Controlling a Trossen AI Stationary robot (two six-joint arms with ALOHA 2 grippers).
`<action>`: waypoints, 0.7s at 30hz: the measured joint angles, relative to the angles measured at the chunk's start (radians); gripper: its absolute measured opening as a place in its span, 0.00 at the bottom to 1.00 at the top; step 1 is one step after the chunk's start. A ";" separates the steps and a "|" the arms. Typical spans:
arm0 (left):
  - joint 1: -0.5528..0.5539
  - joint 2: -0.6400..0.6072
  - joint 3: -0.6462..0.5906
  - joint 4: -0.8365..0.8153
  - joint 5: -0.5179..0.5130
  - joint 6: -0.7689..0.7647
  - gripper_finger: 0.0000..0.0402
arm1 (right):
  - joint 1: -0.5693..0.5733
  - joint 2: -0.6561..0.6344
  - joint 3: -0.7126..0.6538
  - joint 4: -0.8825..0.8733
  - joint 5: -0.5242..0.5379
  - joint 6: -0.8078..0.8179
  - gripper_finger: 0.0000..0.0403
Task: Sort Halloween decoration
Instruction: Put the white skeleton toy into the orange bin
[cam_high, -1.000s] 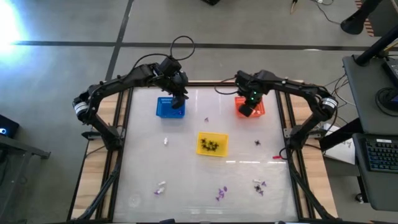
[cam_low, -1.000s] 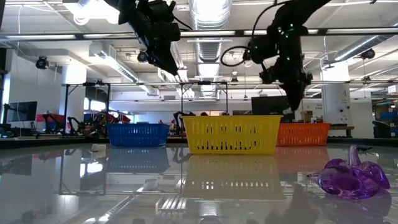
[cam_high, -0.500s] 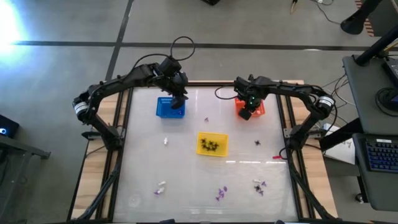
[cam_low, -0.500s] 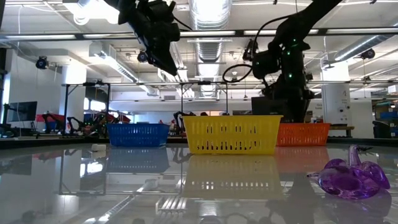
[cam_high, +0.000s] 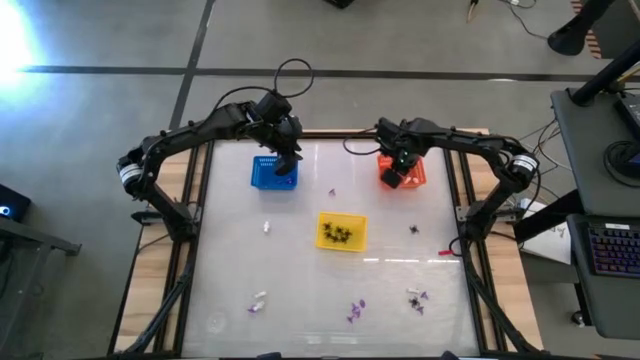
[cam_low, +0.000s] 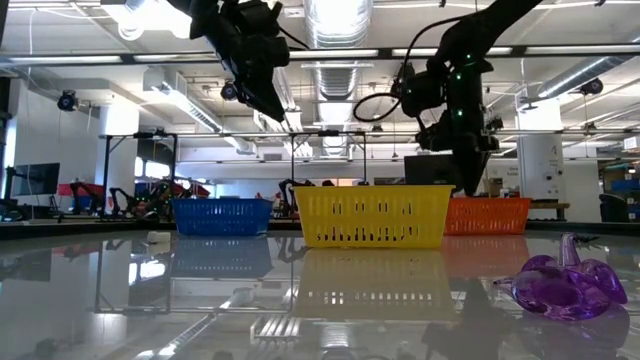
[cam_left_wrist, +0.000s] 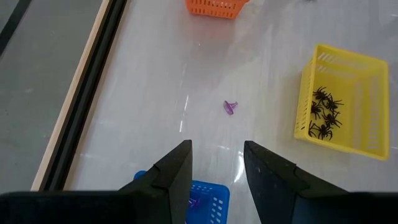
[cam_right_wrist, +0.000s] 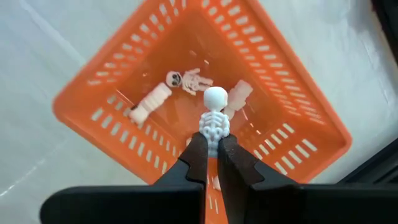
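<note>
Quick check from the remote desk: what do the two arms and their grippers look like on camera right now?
Both arms are dark, jointed and slim, with light bands at the elbow joints. The left gripper has two flat, black, wedge-shaped fingers. The right gripper has narrow black fingers that taper to the tips. Black cables loop above each wrist, and a small green light glows on the right arm's wrist.

Three baskets on the bench

A blue basket (cam_high: 273, 172) and an orange basket (cam_high: 403, 171) sit near the bench's (cam_high: 230, 270) far edge, toward opposite sides; a yellow basket (cam_high: 341, 232) sits mid-bench between them.
</note>
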 joint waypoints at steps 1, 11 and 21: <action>0.000 0.000 0.000 0.000 0.000 0.002 0.32 | 0.003 0.000 0.007 0.001 0.001 0.003 0.03; 0.000 0.000 0.000 0.001 -0.001 0.024 0.32 | 0.004 -0.002 0.040 -0.002 0.002 0.066 0.03; 0.000 0.000 0.000 0.002 -0.002 0.030 0.32 | 0.006 -0.002 0.039 0.001 0.002 0.093 0.03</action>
